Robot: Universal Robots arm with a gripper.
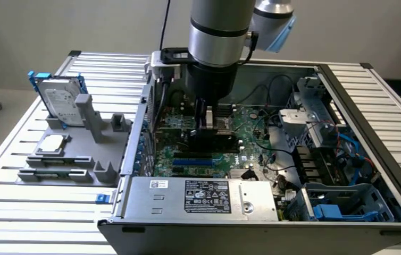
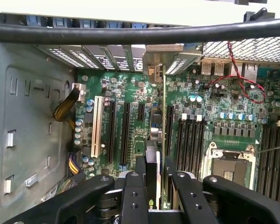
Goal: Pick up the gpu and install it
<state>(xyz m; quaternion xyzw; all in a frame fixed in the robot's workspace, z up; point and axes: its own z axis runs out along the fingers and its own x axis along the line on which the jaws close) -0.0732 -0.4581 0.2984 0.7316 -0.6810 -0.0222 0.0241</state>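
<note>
The gpu (image 1: 211,142) stands on edge inside the open computer case (image 1: 370,133), its black shroud low over the green motherboard (image 1: 250,127). My gripper (image 1: 207,121) comes straight down from above and is shut on the card's upper edge. In the wrist view the gpu (image 2: 154,156) runs edge-on away from my gripper (image 2: 154,175), one black finger (image 2: 139,186) on each side. Its silver bracket (image 2: 161,63) reaches the case's rear slot openings. The card lines up with the long black expansion slots (image 2: 125,133). Whether its edge sits in a slot is hidden.
A grey fixture (image 1: 105,170) at the exterior view's left holds a silver hard drive in a blue frame (image 1: 62,103) and a processor (image 1: 53,143). The power supply (image 1: 200,196) fills the case's near side. An open processor socket (image 2: 228,165), red wires (image 2: 242,79) and a thick black cable (image 2: 140,32) lie close.
</note>
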